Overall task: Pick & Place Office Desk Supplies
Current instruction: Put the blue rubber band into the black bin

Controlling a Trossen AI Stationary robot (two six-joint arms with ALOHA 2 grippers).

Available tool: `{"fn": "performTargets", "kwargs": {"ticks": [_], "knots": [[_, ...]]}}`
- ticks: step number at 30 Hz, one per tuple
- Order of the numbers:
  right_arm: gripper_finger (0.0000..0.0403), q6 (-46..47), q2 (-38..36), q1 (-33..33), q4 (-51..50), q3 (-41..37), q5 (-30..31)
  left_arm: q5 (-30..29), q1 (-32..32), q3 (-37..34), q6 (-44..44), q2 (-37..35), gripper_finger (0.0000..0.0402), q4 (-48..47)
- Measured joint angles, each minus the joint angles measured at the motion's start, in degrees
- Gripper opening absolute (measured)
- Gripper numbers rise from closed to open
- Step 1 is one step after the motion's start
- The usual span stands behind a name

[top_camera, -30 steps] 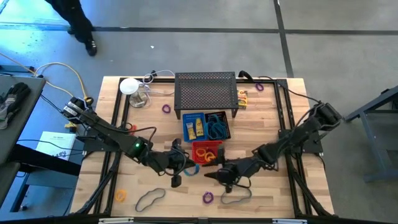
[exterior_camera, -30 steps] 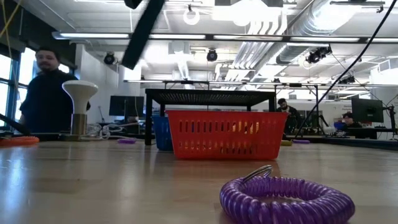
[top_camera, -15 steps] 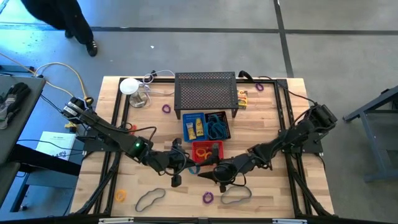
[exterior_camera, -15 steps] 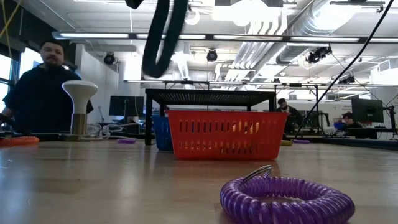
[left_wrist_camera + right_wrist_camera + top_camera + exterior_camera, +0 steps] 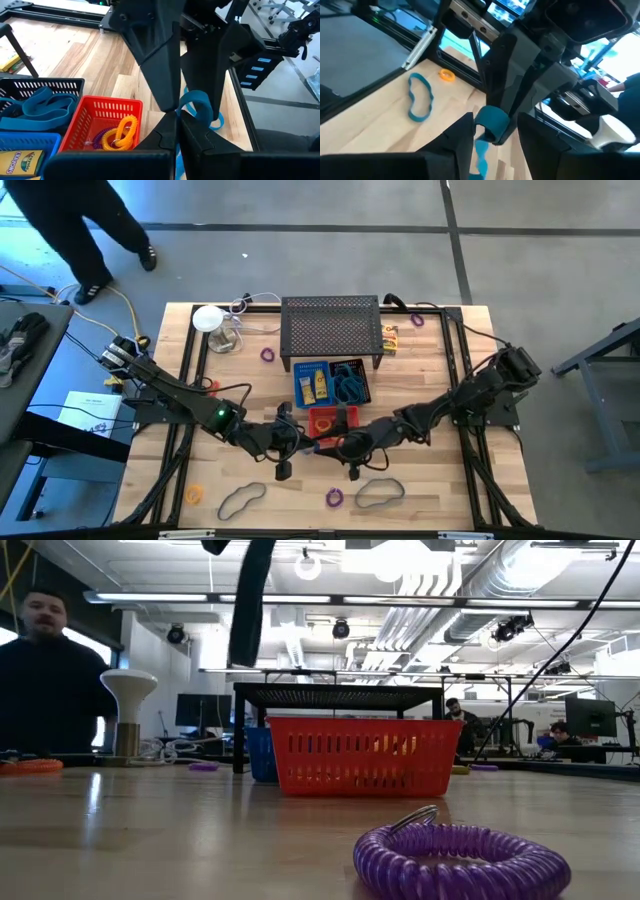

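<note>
High view shows the wooden tabletop with the black mesh rack at its far middle, and the blue bin, black bin and red bin in front of it. Both arms meet just in front of the red bin. The left gripper is pinched fully shut on a teal flat band, held above the tabletop. The right gripper has its fingers set narrowly to either side of the same band; whether they already press on it I cannot tell.

Judging from how it droops in a loose fold below the fingers in both wrist views, the band is very light, soft and limp, probably rubbery, so it should not slip easily but will stretch and swing. A good hold would be across the flat of the strip, close to the other gripper, where it hangs steadiest.

More such loops lie near the front edge: one dark loop on the left and another dark loop on the right. Between them lies a purple coil ring, springy-looking with a metal loop. A small orange ring sits at the front left.
</note>
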Motion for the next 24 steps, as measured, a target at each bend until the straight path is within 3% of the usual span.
{"fn": "performTargets", "kwargs": {"ticks": [3, 15, 24], "knots": [[0.0141, 0.1, 0.0, -0.1, 0.1, 0.0, -2.7, 0.0, 0.0, 0.0, 0.0, 0.0, 0.0001, -0.2], [0.0137, 0.1, 0.0, -0.2, 0.1, 0.0, -2.1, 0.0, 0.0, 0.0, 0.0, 0.0, 0.0001, -0.3], [0.0064, 0.1, 0.0, -0.3, -0.3, 0.0, -2.0, 0.0, 0.0, 0.0, 0.0, 0.0, 0.0001, -0.4]]}}
